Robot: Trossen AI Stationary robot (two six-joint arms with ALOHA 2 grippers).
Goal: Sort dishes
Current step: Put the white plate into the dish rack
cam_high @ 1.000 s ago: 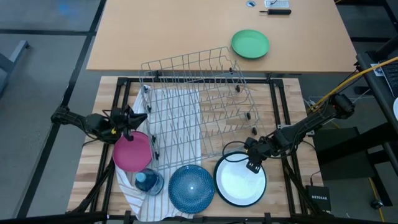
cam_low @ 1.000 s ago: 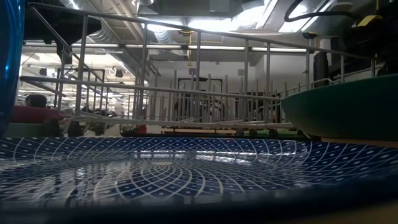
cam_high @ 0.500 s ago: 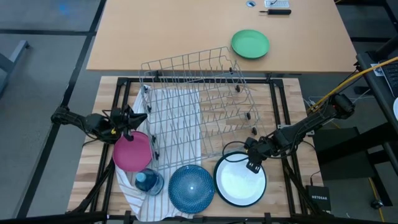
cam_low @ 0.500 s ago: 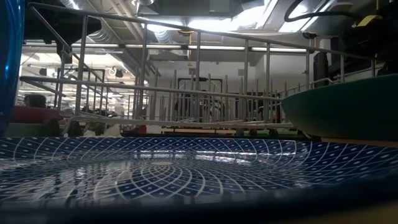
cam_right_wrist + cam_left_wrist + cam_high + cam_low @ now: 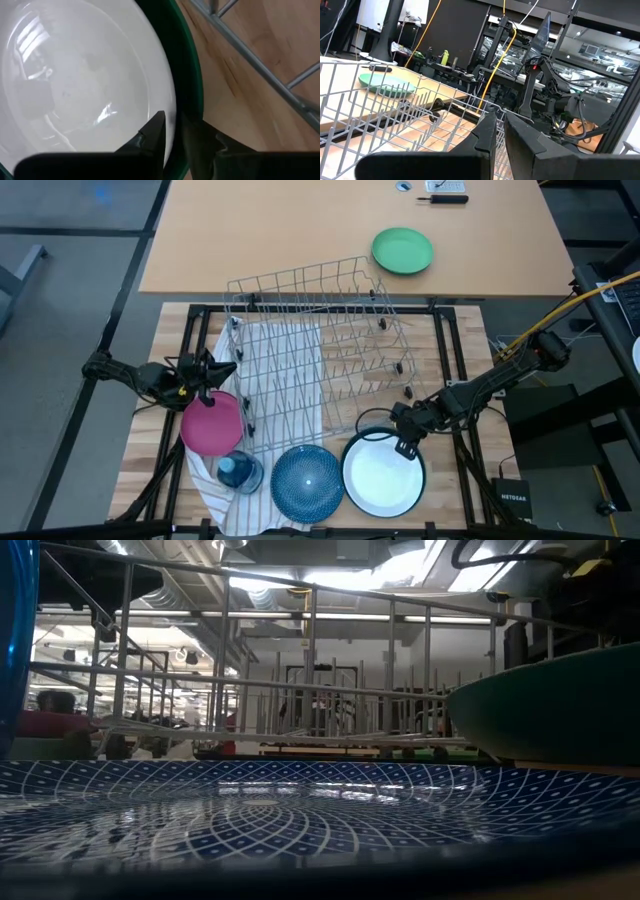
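The white plate with a dark green back (image 5: 383,477) lies at the near right; my right gripper (image 5: 405,442) is shut on its far rim. Its green back shows in the low view (image 5: 540,710). The magenta plate (image 5: 212,426) lies on the striped cloth at the left. My left gripper (image 5: 205,383) is at its far edge with its fingers together (image 5: 498,137); I cannot tell whether it touches the plate. The speckled blue plate (image 5: 308,480) lies near the front edge. My right gripper pinches the white plate's far rim (image 5: 182,107) between its two fingers, one on the white inner face (image 5: 152,132) and one on the dark green outer side (image 5: 202,137). It comes slanting from the table's right. The plate's underside stays low at the table.
A wire dish rack (image 5: 320,345) stands across the middle, close to both grippers. A small blue see-through container (image 5: 240,472) sits between the magenta and blue plates. A vivid green plate (image 5: 402,251) lies on the far tabletop. Black frame rails run along the table's sides.
My right gripper has drawn the white plate a little toward the table's left and near edge, and in the low view its green rim stands slightly higher. The wire rack has shifted slightly.
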